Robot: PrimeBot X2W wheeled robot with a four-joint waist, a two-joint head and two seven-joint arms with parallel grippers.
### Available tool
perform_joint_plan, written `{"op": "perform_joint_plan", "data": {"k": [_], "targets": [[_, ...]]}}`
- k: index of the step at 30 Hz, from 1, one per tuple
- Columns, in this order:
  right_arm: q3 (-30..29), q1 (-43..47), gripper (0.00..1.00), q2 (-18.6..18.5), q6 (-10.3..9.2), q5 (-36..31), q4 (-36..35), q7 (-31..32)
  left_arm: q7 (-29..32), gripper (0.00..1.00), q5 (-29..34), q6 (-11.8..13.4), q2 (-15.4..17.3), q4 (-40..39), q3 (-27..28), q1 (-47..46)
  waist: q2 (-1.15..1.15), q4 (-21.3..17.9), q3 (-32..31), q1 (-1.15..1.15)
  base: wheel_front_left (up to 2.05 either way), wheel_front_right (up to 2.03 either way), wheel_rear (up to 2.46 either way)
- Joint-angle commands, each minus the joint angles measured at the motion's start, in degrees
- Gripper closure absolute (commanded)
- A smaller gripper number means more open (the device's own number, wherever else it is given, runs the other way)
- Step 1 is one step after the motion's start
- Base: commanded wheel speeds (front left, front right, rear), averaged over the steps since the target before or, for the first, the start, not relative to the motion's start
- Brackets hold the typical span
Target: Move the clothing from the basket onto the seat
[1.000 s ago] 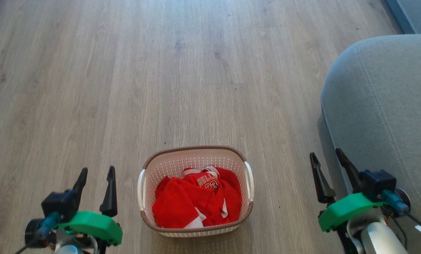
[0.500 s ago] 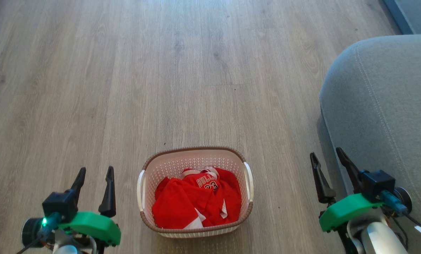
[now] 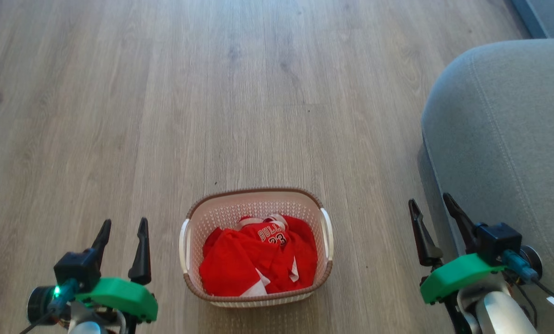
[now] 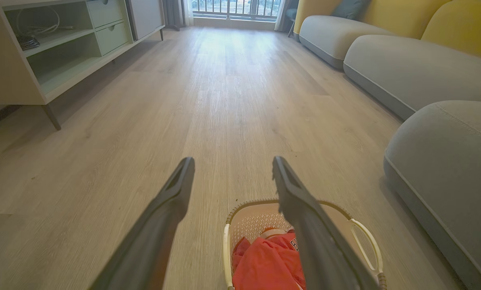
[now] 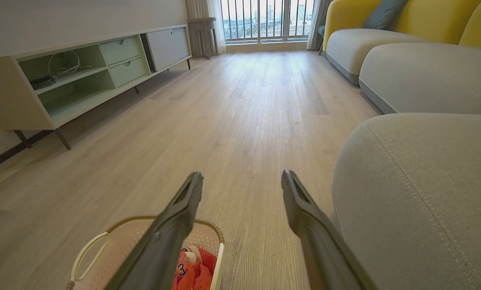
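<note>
Overall: a floor (image 3: 165,93) of pale wood planks, seen from above in the head view and lengthwise in both wrist views.
Basket: the basket (image 3: 258,206) is cream and perforated, with a brown woven-look rim and a white handle on each side. It stands upright on the floor, between the two end effectors and apart from both.
Clothing: the red clothing (image 3: 240,273) with white trim lies crumpled inside the basket and covers its bottom. A jersey (image 3: 271,233) lettered "BULLS 23" lies on top, toward the far end.
Seat: the seat (image 3: 504,139) is a large grey cushion with a rounded edge and stitched seams. It lies to the right of the basket, with a strip of bare floor between them.
Left end effector: the left end effector (image 3: 124,222) is at the lower left of the head view, left of the basket. Its two dark fingers are spread wide and hold nothing (image 4: 233,159).
Right end effector: the right end effector (image 3: 429,199) is at the lower right, just beside the seat's front edge. Its fingers are parted wide and hold nothing (image 5: 242,174).
Background: a low cabinet (image 5: 63,88) with open shelves and drawers stands along the left wall. A yellow-backed sofa (image 5: 417,68) lies beyond the seat, and a barred window (image 5: 264,20) closes the far end.
</note>
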Motion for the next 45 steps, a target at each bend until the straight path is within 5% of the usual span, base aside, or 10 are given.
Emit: {"op": "perform_joint_plan", "data": {"k": [1,10,25,31,45], "targets": [[1.1,-2.4,0.0,-0.6,0.41,0.1,-2.2,-0.6,-0.7,0.0,-0.4,-0.1,0.8,-1.9,1.9,-3.4,0.0,0.0,0.5,0.0,0.0,0.0,0.0],[0.6,-5.2,0.0,-0.6,0.41,-0.2,-3.9,-0.6,-0.7,0.0,-1.1,0.0,0.8,-2.7,0.9,-6.3,0.0,-0.5,7.9,0.0,0.0,0.0,0.0],[-1.2,-18.6,0.0,-1.2,0.41,-1.1,-11.0,-0.6,-0.7,0.0,1.6,-0.1,0.8,-3.7,-4.1,-22.1,0.0,-2.5,34.9,0.0,0.0,0.0,0.0],[-1.2,-21.1,0.0,-0.8,0.41,-1.0,-12.0,-0.6,-0.5,0.0,6.0,-0.3,0.9,5.3,-8.7,-28.1,0.0,-3.1,39.9,0.0,0.0,0.0,0.0],[0.4,-24.0,0.0,0.5,0.41,-0.1,-13.6,-0.6,13.9,0.0,12.3,1.8,0.9,32.1,-17.4,-47.7,0.0,-7.0,46.8,0.0,0.0,0.0,0.0]]}}
